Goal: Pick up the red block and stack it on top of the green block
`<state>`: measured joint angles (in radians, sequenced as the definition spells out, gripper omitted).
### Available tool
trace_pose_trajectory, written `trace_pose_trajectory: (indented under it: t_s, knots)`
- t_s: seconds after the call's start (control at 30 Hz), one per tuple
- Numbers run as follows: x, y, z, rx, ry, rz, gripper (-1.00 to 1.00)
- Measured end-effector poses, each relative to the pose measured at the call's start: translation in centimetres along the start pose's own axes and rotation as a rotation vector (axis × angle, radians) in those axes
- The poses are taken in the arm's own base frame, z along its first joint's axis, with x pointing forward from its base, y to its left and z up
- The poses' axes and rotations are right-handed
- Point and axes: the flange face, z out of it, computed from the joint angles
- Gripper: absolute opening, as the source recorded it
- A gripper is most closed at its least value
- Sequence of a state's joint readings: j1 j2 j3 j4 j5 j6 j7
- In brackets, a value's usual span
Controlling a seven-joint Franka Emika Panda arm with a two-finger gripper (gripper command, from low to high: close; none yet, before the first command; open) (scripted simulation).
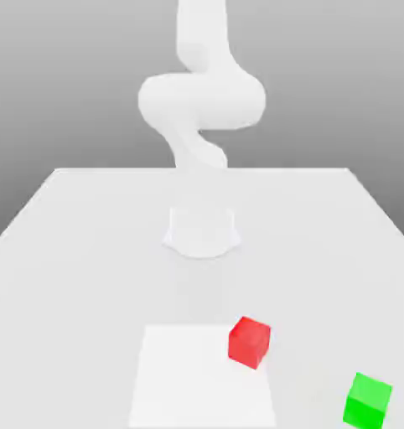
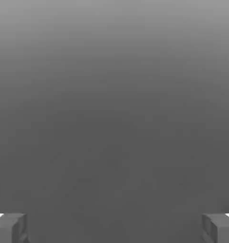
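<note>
Gripper (image 2: 114, 228) open; red block (image 1: 249, 343) apart from green block (image 1: 368, 402).

Exterior view facing arm's front

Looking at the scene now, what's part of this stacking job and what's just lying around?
Part of the job:
- red block, to be picked up
- green block, to be stacked on
- gripper, open, to do the lifting

Not part of it:
- white square, on the table, with the red block at its edge
</note>
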<state>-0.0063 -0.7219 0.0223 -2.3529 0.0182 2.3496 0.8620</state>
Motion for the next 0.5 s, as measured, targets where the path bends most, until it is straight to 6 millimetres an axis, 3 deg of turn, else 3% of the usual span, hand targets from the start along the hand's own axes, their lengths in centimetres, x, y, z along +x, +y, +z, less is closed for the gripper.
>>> trace_pose_trajectory:
  t_s: [0.13, 0.27, 0.4, 0.5]
  knots:
    - [-3.4, 1.4, 10.3, -0.114, -0.104, 0.108, 0.0]
    - [-8.1, 4.4, 18.9, -0.239, -0.188, 0.209, 0.0]
    - [-13.9, 8.8, 26.0, -0.38, -0.256, 0.308, 0.0]
    - [-18.5, 12.9, 30.0, -0.493, -0.292, 0.378, 0.0]
